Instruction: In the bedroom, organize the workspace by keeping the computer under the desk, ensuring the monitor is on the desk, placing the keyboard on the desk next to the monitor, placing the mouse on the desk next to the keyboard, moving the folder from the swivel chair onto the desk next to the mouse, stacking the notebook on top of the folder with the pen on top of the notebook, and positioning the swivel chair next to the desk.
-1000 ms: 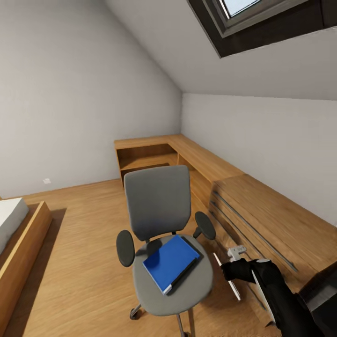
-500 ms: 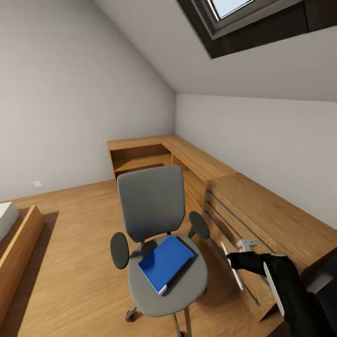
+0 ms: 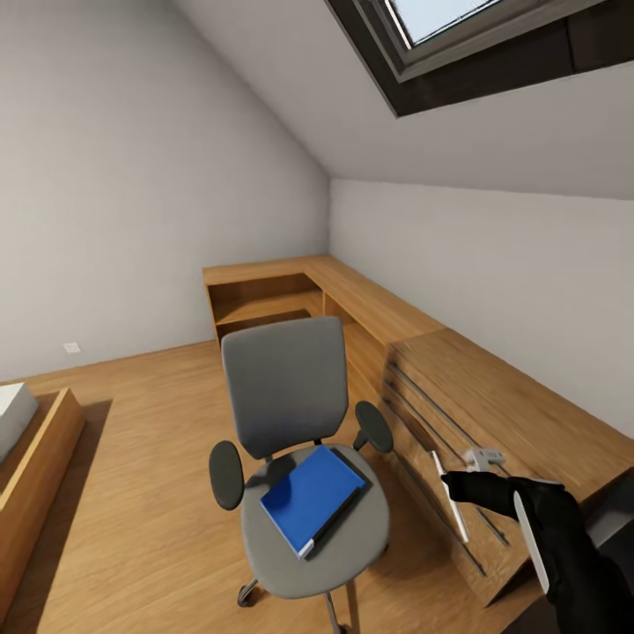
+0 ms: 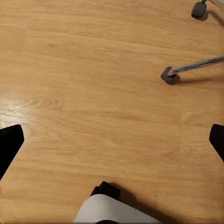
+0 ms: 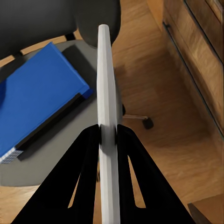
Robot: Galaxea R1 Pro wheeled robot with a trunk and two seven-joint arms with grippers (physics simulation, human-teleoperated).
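Blue folder (image 3: 313, 497) ×1 on swivel chair (image 3: 295, 423) ×1 | right gripper (image 5: 108, 135) clamps pen (image 5: 107, 107) ×1 | left gripper (image 4: 112, 140) wide

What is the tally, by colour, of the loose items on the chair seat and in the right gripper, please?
Blue: 1, the folder on the chair seat.
White: 1, the pen clamped in the right gripper.
Total: 2.

The swivel chair (image 3: 299, 546) seat carries the folder (image 3: 310, 495).
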